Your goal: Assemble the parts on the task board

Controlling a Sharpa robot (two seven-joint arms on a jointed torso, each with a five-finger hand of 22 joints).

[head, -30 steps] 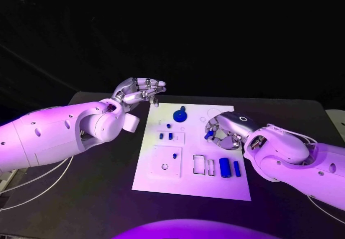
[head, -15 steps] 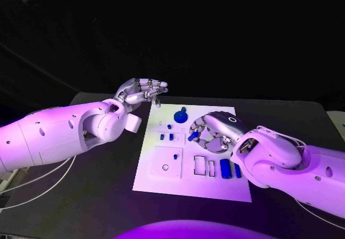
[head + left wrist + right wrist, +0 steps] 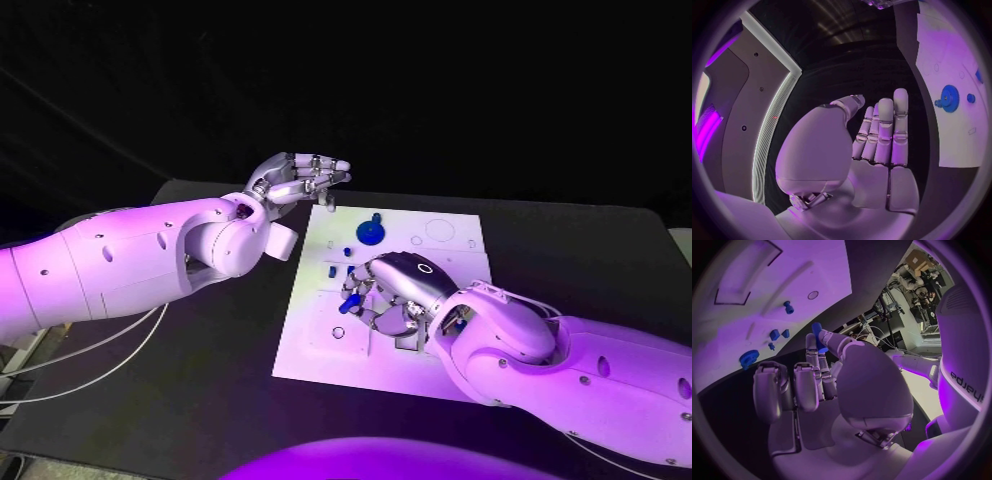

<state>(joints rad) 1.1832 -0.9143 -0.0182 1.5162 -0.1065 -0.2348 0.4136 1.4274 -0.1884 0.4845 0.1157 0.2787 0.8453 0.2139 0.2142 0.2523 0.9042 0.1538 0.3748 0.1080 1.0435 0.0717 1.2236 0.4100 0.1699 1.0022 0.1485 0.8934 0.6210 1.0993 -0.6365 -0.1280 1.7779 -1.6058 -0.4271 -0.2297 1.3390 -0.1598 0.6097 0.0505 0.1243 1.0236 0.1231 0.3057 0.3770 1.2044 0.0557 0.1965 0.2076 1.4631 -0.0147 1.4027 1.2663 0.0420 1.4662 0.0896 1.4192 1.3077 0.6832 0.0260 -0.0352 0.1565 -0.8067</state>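
- Right hand (image 3: 387,290) over the middle of the white board (image 3: 447,232), pinching a small blue peg (image 3: 349,303) at its fingertips; peg held above the board's left half.
- Left hand (image 3: 296,180) raised off the board's far left corner, fingers mostly straight, holding nothing.
- Blue gear (image 3: 371,233) sits near the board's far edge; two small blue pieces (image 3: 340,270) just behind the right hand.
- Board lies on the black surface (image 3: 216,400).

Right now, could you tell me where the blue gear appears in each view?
Head view: the blue gear sits at the task board's far end, beyond the right robot hand pinching a blue part.
Left wrist view: gear on the board, beside the left robot hand.
Right wrist view: gear on the board past the fingers.
Shared landmark: the white board.
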